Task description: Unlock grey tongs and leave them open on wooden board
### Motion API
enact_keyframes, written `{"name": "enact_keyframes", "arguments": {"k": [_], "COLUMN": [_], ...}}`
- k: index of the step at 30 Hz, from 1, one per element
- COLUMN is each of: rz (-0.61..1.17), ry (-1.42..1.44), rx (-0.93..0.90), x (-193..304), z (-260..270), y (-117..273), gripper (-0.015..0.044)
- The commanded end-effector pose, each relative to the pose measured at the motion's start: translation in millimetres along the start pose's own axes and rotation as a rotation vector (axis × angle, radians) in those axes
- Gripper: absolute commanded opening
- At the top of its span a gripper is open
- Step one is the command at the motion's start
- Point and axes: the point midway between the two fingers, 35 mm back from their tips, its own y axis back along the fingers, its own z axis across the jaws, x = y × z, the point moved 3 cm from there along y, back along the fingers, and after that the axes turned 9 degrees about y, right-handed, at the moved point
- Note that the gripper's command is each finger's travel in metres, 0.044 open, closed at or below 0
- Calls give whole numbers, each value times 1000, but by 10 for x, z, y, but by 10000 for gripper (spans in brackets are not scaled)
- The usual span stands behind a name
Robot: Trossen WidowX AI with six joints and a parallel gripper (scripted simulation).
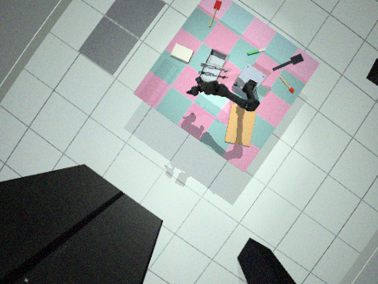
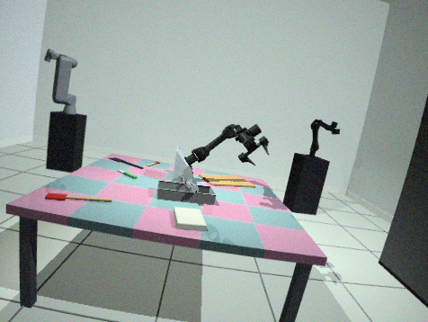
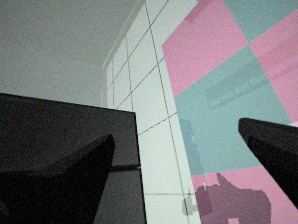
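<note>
The grey tongs (image 1: 225,70) lie across the roasting tin (image 1: 219,53) (image 2: 168,194); their far details are too small to tell in the exterior view. The wooden board (image 1: 234,135) (image 2: 238,183) lies flat on the table, apart from the tin. My gripper (image 1: 192,86) (image 2: 261,159) (image 3: 174,132) is open and empty, raised above the table beside the tin. In the wrist view its two fingers stand wide apart, with table, floor and a dark cabinet behind them. The tongs do not show in that view.
A pale panel (image 1: 254,73) (image 2: 180,166) stands by the arm's base. A cream block (image 1: 182,53) (image 2: 190,218) lies near the tin. A red spatula (image 1: 217,5) (image 2: 56,196), green-handled tool (image 1: 252,52) (image 2: 129,175), black spatula (image 1: 297,59) and red-tipped stick (image 1: 286,84) lie farther off.
</note>
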Motion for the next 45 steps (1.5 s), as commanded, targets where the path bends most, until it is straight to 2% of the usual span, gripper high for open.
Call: {"name": "enact_keyframes", "arguments": {"k": [1,10,17,21,45], "rz": [-38,-224,-495,-658,-667], "ry": [-242,-980,-1710,-2076,-2093], "rx": [173,609,962,1123,1130], "x": [-302,-845,-959,-909,-964], "z": [-501,-1885,-2946,-3328,-3444], "y": [-122,-44,398,664,673], "gripper": [440,440,440,440,440]}}
